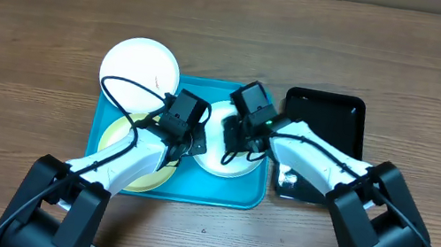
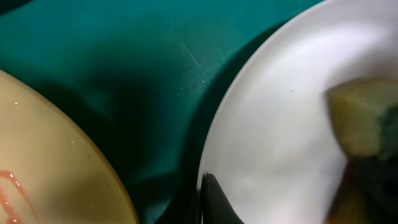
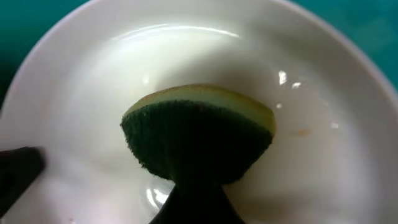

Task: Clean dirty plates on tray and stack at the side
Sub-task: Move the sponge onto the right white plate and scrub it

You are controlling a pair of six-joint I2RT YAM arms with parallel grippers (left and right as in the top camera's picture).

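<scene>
Left gripper (image 1: 192, 141): closed. One dark fingertip (image 2: 214, 200) sits at the near rim of the middle plate (image 1: 223, 162); I cannot tell whether it pinches the rim.
Right gripper (image 1: 237, 138): clamped on a sponge (image 3: 199, 140), green side up, yellow edge on the plate's face.
Middle plate: white, lying in the tray (image 1: 218, 191) right of centre, with a faint brownish spot (image 3: 303, 131).
Yellow plate (image 1: 115, 135): lower left in the tray, under the left arm, with a reddish smear (image 2: 12, 186). A strip of bare tray separates it from the middle plate.
Corner plate (image 1: 141, 65): white, overhanging the tray's top-left corner onto the table (image 1: 40, 22).
Right edge: a black tray (image 1: 328, 124) stands just beside the blue one.
Open room: bare wood behind and to the left.
</scene>
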